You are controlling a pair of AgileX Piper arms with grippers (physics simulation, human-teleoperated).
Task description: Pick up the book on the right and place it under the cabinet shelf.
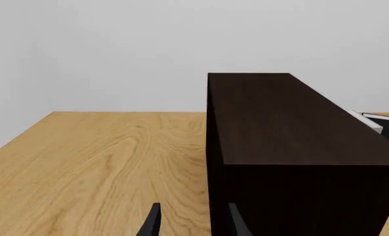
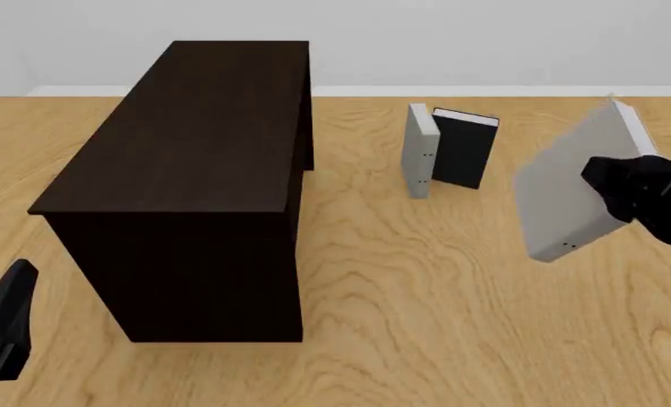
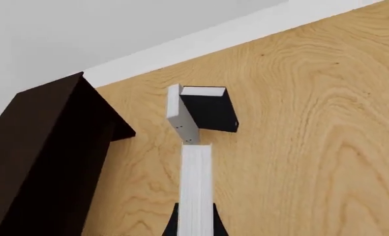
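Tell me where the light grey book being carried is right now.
In the front view the book hangs tilted above the table's right side, clamped in the right gripper, right of two standing books.

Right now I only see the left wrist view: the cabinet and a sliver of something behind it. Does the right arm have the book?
Observer: Yes. The right gripper is shut on the book, held tilted in the air.
Operator: And that sliver?
Observer: Two more books standing together to the right of the cabinet: a grey one and a black one.
Operator: Where is my left gripper?
Observer: The left gripper is low by the cabinet's near left corner, open and holding nothing.
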